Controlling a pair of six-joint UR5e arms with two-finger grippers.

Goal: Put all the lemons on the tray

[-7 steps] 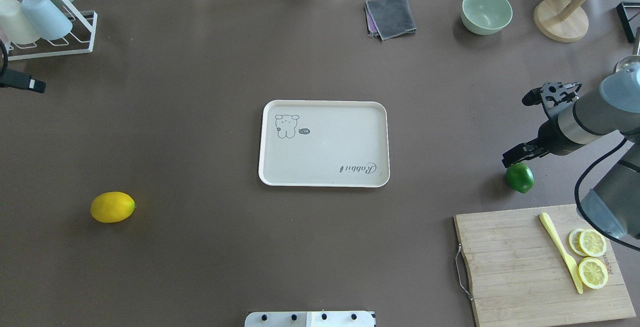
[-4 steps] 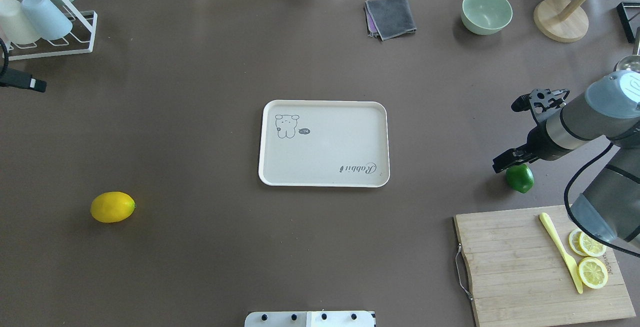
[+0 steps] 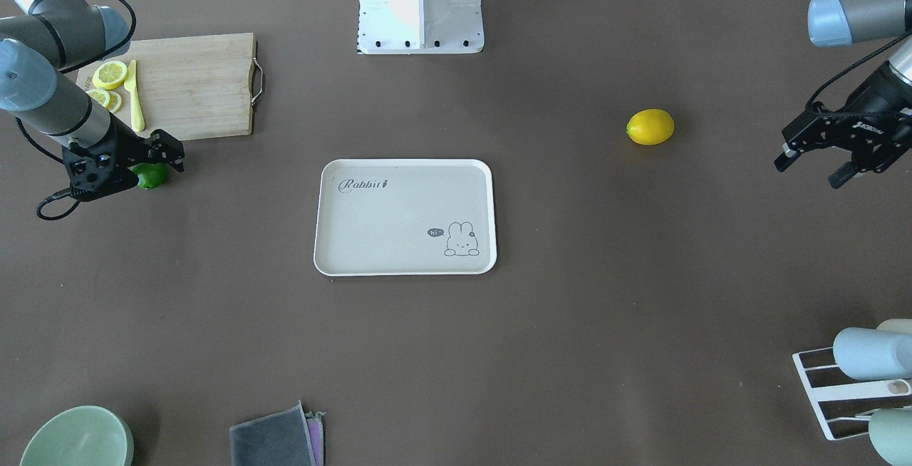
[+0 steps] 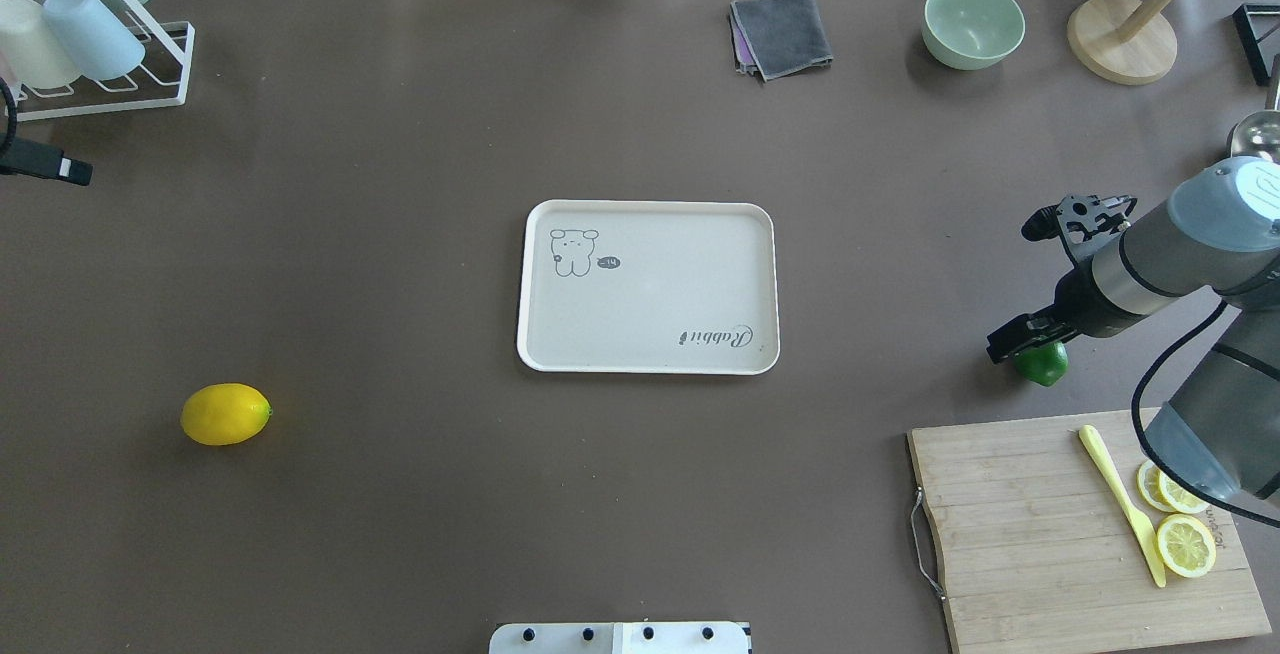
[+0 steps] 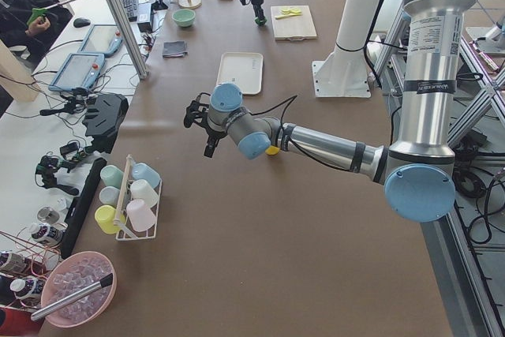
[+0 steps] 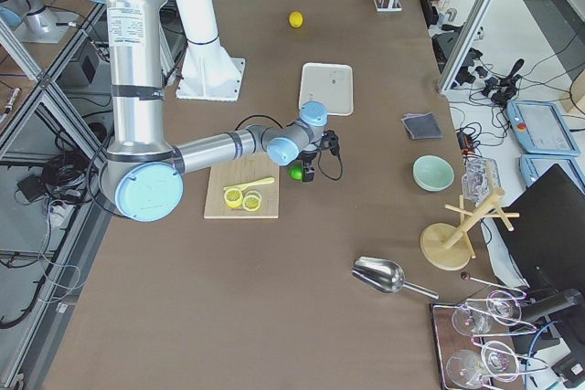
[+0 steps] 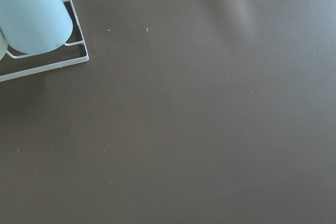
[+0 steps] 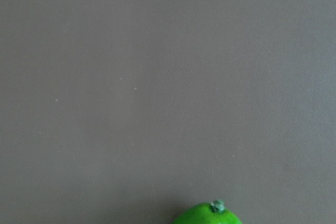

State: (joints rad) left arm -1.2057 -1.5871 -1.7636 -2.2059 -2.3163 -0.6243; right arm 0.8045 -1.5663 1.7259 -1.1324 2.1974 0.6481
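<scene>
Right end effector (image 4: 1014, 340): low over the table (image 4: 400, 234), right of the tray, directly above the green lemon (image 4: 1046, 365) and covering part of it; its jaws are spread wide; whether it touches the fruit cannot be told. Green lemon: lying on the table, just beyond the wooden cutting board (image 4: 1020, 524), well apart from the tray. Yellow lemon (image 4: 225, 414): on the table, far left, alone. Tray (image 4: 650, 302): cream, table centre, nothing lying in it. Left end effector (image 3: 812, 170): raised at the table's left edge, jaws spread wide, holding nothing. Cutting board: carries lemon slices (image 4: 1185, 544) and a yellow knife (image 4: 1120, 499).
</scene>
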